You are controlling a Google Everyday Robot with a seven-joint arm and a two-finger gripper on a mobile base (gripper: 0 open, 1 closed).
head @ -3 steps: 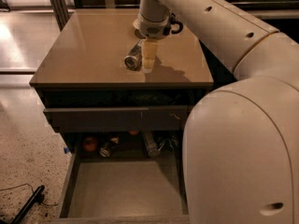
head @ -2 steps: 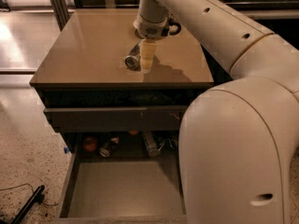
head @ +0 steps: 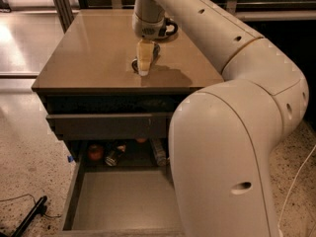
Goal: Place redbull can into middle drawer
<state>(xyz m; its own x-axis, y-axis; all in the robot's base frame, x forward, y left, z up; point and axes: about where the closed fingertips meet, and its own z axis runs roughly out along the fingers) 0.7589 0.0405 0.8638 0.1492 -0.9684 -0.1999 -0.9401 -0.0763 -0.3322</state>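
The redbull can (head: 134, 64) lies on the brown cabinet top (head: 89, 53), and only its dark end shows at the left of my gripper (head: 144, 60). The gripper hangs down at a tilt from the white arm right over the can and hides most of it. Low in the view the middle drawer (head: 123, 201) is pulled out, with its flat grey floor bare.
A shut drawer with a plain front (head: 108, 125) sits above the open one. Behind the open drawer lie a round orange-red thing (head: 95, 152), a dark can (head: 114, 155) and a silvery can (head: 159, 152). My bulky white arm (head: 232, 157) covers the right side. A black cable (head: 29, 216) lies on the floor.
The arm's big elbow has shifted left and covers more of the open drawer. The gripper turned slightly over the can, which shows less than before.
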